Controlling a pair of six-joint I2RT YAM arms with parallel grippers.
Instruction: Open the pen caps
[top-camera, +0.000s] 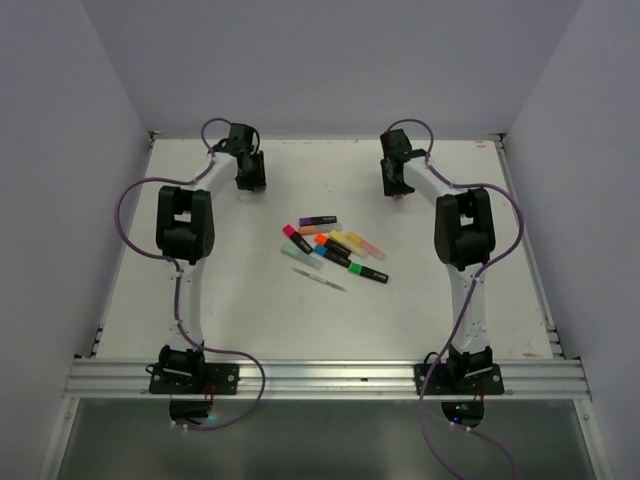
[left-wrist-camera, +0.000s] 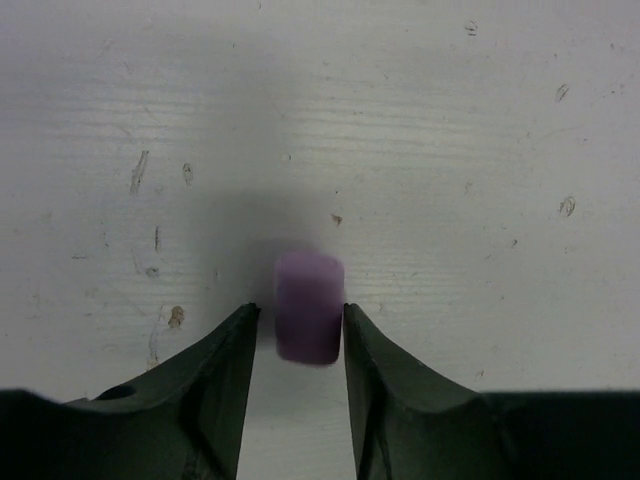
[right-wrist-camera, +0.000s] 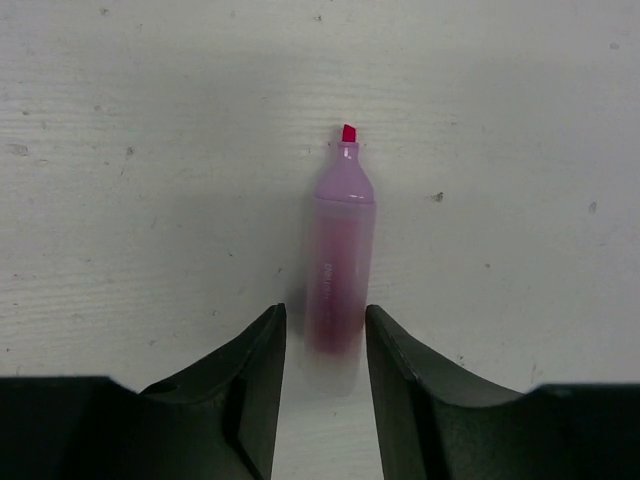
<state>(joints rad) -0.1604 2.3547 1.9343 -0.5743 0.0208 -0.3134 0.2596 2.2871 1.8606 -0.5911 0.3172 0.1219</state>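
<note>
In the left wrist view a small purple pen cap (left-wrist-camera: 309, 305) lies blurred between my left gripper's (left-wrist-camera: 298, 310) fingertips, with a gap on its left side; the jaws are open, low over the table. In the right wrist view an uncapped pink-purple highlighter barrel (right-wrist-camera: 340, 250), its red tip pointing away, lies blurred between my right gripper's (right-wrist-camera: 325, 312) open fingers with gaps on both sides. In the top view the left gripper (top-camera: 250, 182) is just left of centre and the right gripper (top-camera: 397, 190) just right of centre. Several capped highlighters (top-camera: 330, 245) lie clustered mid-table.
A thin pale stick (top-camera: 320, 280) lies just in front of the highlighter cluster. The white table (top-camera: 250, 300) has a raised rim at its sides and a metal rail (top-camera: 320, 378) along the near edge by the arm bases.
</note>
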